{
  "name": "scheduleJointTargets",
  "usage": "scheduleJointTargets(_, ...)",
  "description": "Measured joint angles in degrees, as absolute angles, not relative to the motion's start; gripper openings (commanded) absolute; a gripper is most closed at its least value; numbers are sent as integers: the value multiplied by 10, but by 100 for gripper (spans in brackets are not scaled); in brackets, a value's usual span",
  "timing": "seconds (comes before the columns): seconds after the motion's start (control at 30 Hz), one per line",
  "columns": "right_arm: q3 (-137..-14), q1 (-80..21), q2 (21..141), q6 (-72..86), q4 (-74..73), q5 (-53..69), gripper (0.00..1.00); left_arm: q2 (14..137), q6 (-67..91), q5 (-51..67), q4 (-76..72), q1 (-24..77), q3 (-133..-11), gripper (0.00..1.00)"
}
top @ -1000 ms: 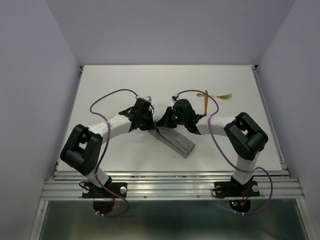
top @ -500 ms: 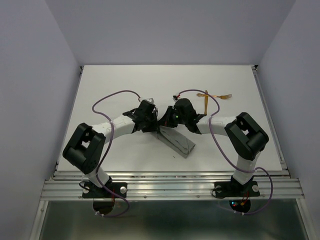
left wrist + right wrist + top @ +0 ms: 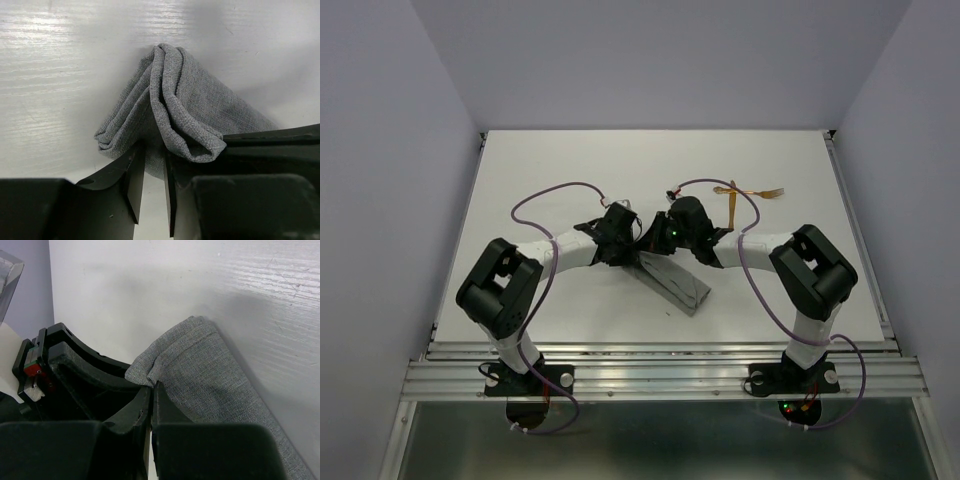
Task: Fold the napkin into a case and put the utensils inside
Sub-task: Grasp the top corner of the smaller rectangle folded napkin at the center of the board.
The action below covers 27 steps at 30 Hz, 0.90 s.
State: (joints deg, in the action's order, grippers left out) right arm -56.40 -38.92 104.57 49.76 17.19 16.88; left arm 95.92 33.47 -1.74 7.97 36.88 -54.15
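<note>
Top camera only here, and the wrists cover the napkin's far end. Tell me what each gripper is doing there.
Observer: The left wrist view shows the left gripper closing on the napkin at a folded edge.
Operator: Now the right one.
Observer: The right gripper is shut on a fold at the same end.
Operator: Describe the cloth there.
Observer: Several stacked layers bunch together into a rounded corner beyond the tips.

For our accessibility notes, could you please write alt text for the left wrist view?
The grey folded napkin lies bunched in a wedge on the white table, its near edge at the two parted black fingers of the left gripper. From the right, the right gripper grips the same cloth's thick fold.
</note>
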Motion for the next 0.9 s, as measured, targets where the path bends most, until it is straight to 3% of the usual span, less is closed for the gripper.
scheduleJointTargets(0.1, -564, -389, 1045, 498, 172, 173, 1, 960, 335, -22, 78, 369, -542, 20)
scheduleJointTargets(0.23, -564, -390, 1038, 498, 172, 176, 1, 960, 335, -29, 75, 371, -542, 0)
scheduleJointTargets(0.9, -545, -390, 1026, 477, 150, 161, 1, 949, 349, -32, 74, 371, -545, 0)
